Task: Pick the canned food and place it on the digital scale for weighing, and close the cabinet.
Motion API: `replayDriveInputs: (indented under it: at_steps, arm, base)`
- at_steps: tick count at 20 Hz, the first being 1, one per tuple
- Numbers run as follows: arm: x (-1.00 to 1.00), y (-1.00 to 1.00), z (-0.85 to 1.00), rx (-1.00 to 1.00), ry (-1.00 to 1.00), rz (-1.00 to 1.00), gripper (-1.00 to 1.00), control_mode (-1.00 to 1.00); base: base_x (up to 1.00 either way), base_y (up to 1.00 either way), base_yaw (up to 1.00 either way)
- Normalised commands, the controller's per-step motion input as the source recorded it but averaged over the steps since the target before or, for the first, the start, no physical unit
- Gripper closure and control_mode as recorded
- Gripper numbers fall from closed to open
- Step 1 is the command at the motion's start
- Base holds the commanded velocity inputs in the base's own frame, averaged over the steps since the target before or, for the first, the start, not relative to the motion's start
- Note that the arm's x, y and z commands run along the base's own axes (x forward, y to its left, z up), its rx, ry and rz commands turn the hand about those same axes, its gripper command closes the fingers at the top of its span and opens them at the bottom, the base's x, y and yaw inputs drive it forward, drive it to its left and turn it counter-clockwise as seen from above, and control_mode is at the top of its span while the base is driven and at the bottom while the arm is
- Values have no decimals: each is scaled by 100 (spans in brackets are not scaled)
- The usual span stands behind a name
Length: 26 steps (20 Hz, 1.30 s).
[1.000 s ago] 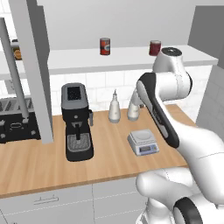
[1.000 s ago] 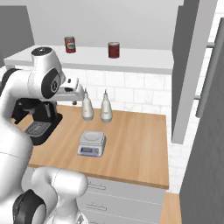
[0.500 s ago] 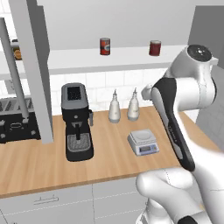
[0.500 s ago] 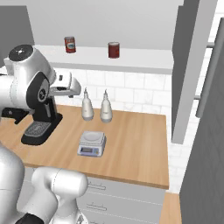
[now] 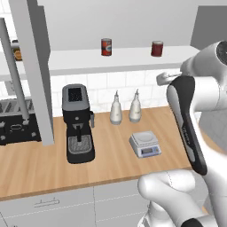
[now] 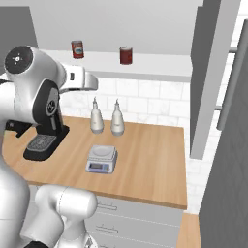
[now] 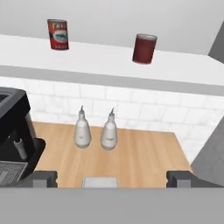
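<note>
Evidently the reach is just starting: the gripper (image 7: 112, 178), fingers spread and empty, must rise toward the small dark-red canned food (image 7: 144, 49) on the pale shelf (image 7: 183, 70), right of the whitish-labelled red can (image 7: 58, 34).

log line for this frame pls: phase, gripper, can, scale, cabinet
phase: approach | gripper: open, empty, raised over counter | canned food: on cabinet shelf, untouched | digital scale: on counter, bare | cabinet doors: open
</note>
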Motion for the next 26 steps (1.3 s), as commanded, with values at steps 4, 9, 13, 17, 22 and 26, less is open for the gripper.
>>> replayDriveInputs:
  at_steps: [4, 9, 13, 17, 22, 26]
  arm:
    - [6, -42, 47, 0, -29, -2, -100, -100]
    - [17, -25, 38, 0, -4, -6, -100, -100]
    - [34, -23, 31, 2, 4, -1, -100, -100]
    - [36, -22, 20, 1, 7, 0, -100, -100]
    - [45, -16, 0, 0, 2, 0, -100, -100]
    - [66, -14, 0, 0, 4, 0, -100, -100]
  base:
    - [0, 0, 0]
    - [0, 0, 0]
    - [0, 0, 0]
    - [0, 0, 0]
    - [0, 0, 0]
    - [0, 0, 0]
